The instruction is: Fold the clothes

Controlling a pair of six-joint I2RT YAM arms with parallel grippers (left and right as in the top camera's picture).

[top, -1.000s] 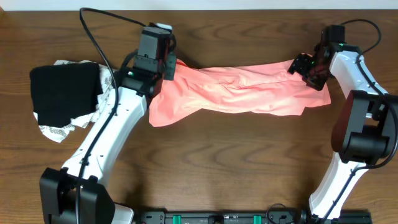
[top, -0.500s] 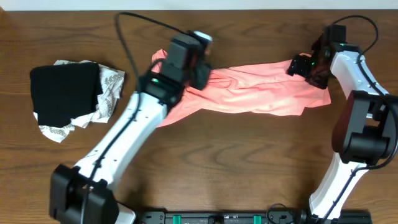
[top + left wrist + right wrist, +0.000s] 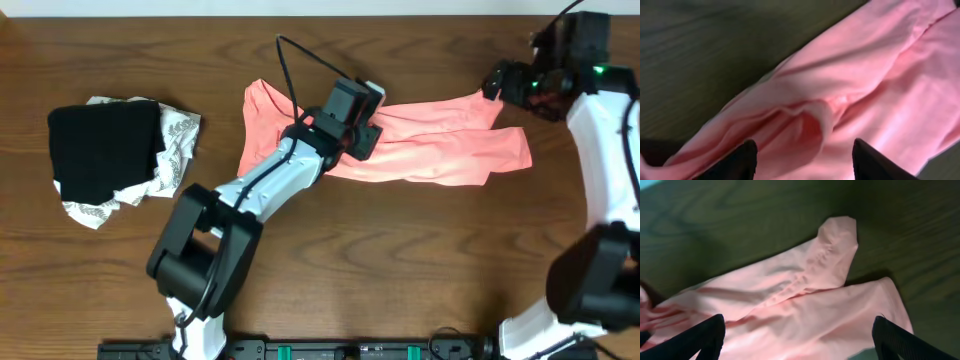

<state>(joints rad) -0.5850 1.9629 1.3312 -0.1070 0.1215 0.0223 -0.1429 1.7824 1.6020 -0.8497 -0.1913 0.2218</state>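
Note:
A pink garment [image 3: 440, 150] lies stretched out across the back middle of the wooden table. My left gripper [image 3: 355, 120] hovers over its middle, jaws open, with nothing between the fingers. In the left wrist view the gripper [image 3: 805, 160] is just above a raised fold of the pink cloth [image 3: 865, 75]. My right gripper [image 3: 505, 80] is open, above and just beyond the garment's right end. In the right wrist view the gripper [image 3: 802, 337] is spread wide over the two right-hand flaps of the pink cloth [image 3: 805, 295].
A folded black garment [image 3: 100, 150] lies on a crumpled white patterned cloth [image 3: 175, 140] at the table's left side. Bare wooden table [image 3: 400, 260] lies in front of the pink garment.
My left gripper moved right from the garment's left end to its middle, leaving that end lying flat. My right gripper let go of the right end and lifted away to the upper right.

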